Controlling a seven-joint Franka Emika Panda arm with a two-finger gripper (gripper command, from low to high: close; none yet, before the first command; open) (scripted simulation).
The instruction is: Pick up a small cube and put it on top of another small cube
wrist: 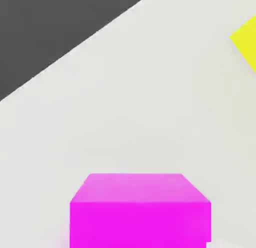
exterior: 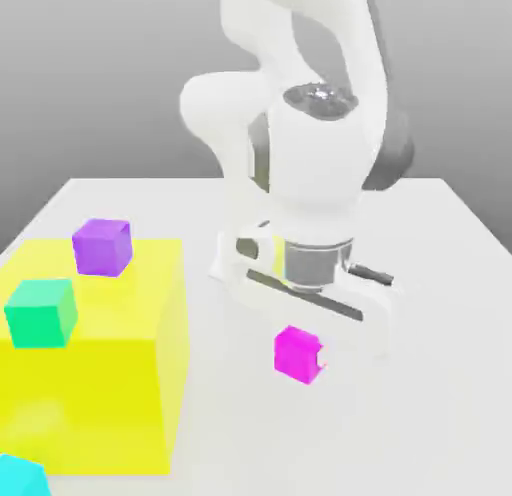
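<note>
cyan cube (exterior: pixel 18 476) nearest you, at table (exterior: pixel 440 384) edge; green cube (exterior: pixel 41 312), purple cube (exterior: pixel 102 247) on yellow block (exterior: pixel 110 384). pink cube (exterior: pixel 297 353) held above table right of block in exterior view, in gripper (exterior: pixel 325 359); finger state: closed on pink cube.

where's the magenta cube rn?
In the exterior view, the magenta cube is held in the gripper above the white table, right of the yellow block, just below the hand.

Light is bright and even — flat, with no glare. The table (exterior: pixel 440 284) reads near white, the backdrop grading grey toward 12 o'clock. Shadows are faint. The pink cube (wrist: pixel 140 212) has a lighter top face — edges look soft throughout.
</note>
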